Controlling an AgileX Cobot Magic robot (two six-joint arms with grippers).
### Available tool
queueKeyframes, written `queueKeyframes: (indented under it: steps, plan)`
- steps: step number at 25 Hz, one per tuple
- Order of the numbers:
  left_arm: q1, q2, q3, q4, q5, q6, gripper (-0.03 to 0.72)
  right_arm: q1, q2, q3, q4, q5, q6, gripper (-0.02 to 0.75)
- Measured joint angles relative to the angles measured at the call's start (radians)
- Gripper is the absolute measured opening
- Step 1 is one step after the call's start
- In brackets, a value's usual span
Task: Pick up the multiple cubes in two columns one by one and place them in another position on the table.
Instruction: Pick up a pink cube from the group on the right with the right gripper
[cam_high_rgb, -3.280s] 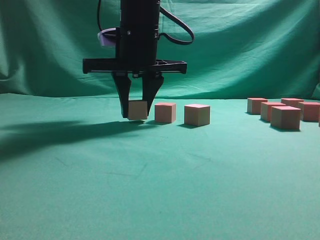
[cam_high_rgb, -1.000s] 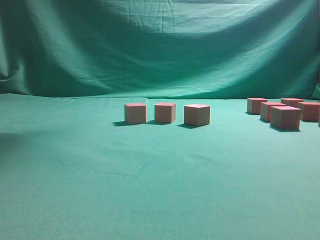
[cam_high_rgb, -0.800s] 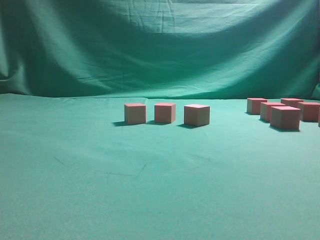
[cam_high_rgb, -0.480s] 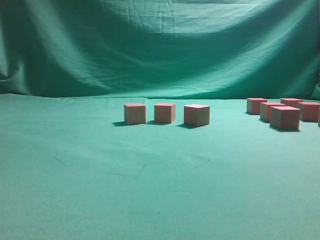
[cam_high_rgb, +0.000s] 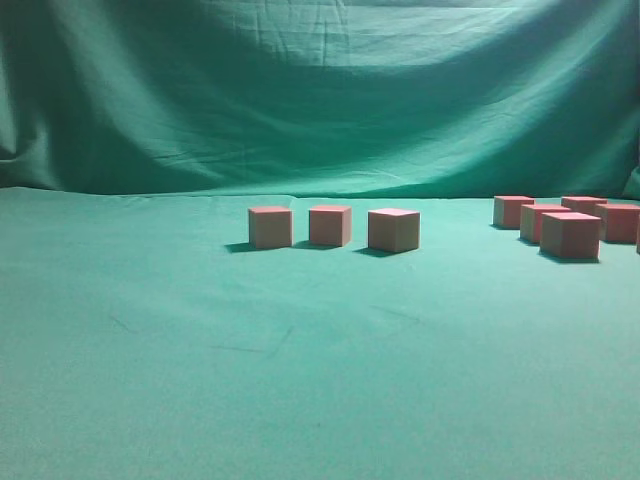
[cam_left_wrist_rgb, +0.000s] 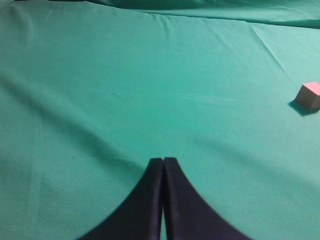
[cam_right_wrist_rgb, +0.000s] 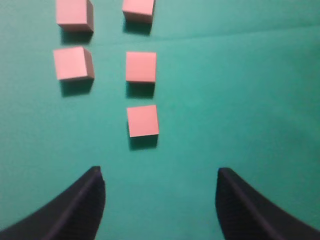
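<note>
Ahead of right gripper (cam_right_wrist_rgb: 159, 200): nearest cube (cam_right_wrist_rgb: 142, 120) at 12 o'clock, slightly toward 11, apart from fingers.
Right gripper state: jaws wide apart, empty.
Left gripper (cam_left_wrist_rgb: 163, 172): fingers pressed together, empty; one cube (cam_left_wrist_rgb: 309, 95) far off at 2 o'clock.
Nearer arm: right, by judgement.
Remaining cubes (cam_right_wrist_rgb: 106, 45): two columns beyond the nearest; square, no long axis.
Placed row (cam_high_rgb: 331, 227): three on table (cam_high_rgb: 300, 380), mid-field.
Appearance: pink-red tops, darker sides.

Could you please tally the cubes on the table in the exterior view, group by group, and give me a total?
Middle-row cubes: 3
Right-cluster cubes: 6
Total: 9
</note>
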Motion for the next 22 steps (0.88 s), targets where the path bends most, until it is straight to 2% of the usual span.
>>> queueKeyframes:
  steps: [4,9,22]
  plan:
    - [0.0,0.0,0.0,0.0,0.0,0.0,0.0,-0.017,0.0,0.157,0.017,-0.192,-0.002,0.42]
    - [0.0,0.0,0.0,0.0,0.0,0.0,0.0,-0.019,0.042,0.266,0.027,-0.394,-0.004,0.42]
    - [0.0,0.0,0.0,0.0,0.0,0.0,0.0,-0.019,0.271,0.277,0.075,-0.573,-0.128,0.42]
